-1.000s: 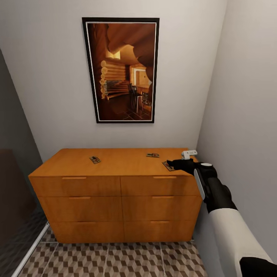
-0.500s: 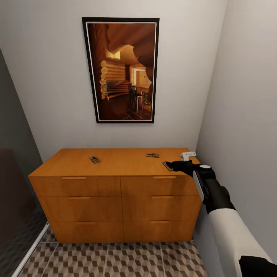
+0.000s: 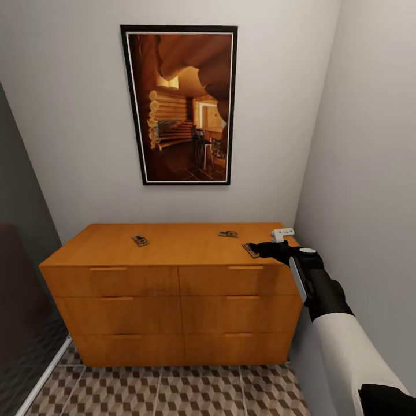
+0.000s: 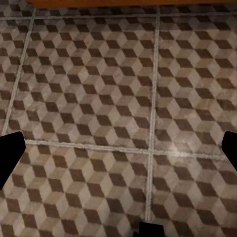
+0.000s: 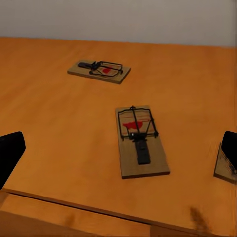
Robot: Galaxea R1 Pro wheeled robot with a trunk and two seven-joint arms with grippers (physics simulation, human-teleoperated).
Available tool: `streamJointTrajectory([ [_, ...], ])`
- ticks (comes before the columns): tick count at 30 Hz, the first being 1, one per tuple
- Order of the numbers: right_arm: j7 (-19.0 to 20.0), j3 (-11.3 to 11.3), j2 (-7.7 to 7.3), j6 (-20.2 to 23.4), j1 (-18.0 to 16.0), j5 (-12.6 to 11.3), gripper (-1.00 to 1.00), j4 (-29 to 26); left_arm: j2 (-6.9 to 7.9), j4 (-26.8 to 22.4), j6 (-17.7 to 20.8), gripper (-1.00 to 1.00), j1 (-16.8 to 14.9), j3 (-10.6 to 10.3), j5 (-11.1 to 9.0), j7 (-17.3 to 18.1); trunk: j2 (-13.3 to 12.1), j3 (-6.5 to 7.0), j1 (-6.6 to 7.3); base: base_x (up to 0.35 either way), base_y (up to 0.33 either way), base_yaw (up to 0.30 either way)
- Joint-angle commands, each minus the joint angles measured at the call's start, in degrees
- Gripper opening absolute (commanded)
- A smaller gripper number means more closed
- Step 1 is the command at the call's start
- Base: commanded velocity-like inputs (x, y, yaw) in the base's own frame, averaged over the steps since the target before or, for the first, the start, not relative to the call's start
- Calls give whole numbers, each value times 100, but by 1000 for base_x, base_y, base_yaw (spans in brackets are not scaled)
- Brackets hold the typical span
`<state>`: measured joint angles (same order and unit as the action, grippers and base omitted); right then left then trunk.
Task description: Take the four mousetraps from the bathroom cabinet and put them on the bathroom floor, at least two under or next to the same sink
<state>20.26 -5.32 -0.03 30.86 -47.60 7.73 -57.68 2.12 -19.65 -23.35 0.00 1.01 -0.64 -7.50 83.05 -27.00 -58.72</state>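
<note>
On top of the cabinet [image 3: 173, 245], three mousetraps lie flat in the head view: one toward the left [image 3: 140, 240], one right of centre near the back [image 3: 227, 234], and one at the right front edge [image 3: 250, 249]. The right end effector [image 3: 267, 249] is extended over the cabinet's right end, with its dark tip just beside the trap at the front edge; contact cannot be confirmed. In the right wrist view the two fingertips [image 5: 11, 150] stand wide apart at the frame edges, holding nothing. Between them one mousetrap [image 5: 140, 140] lies lengthwise on the wood, a second [image 5: 99, 70] lies crosswise beyond it, and the corner of another board [image 5: 224, 165] is partly covered by the other fingertip. In the left wrist view the left end effector [image 4: 118, 153] points at the bathroom floor [image 4: 98, 98], fingertips wide apart and holding nothing. A framed picture [image 3: 179, 104] hangs on the wall above the cabinet.
</note>
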Motion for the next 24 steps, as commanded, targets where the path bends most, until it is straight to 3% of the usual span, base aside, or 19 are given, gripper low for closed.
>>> streamJointTrajectory([
  [1,53,-13,1,18,-3,61,100,-7,-1,-4,-12,100,0,4,-6,-6,3,-6,-1,79,-80,0],
  [24,49,-13,-2,11,-4,62,100,199,-1,-4,-16,100,0,4,-6,-6,3,-6,-1,18,-21,0],
])
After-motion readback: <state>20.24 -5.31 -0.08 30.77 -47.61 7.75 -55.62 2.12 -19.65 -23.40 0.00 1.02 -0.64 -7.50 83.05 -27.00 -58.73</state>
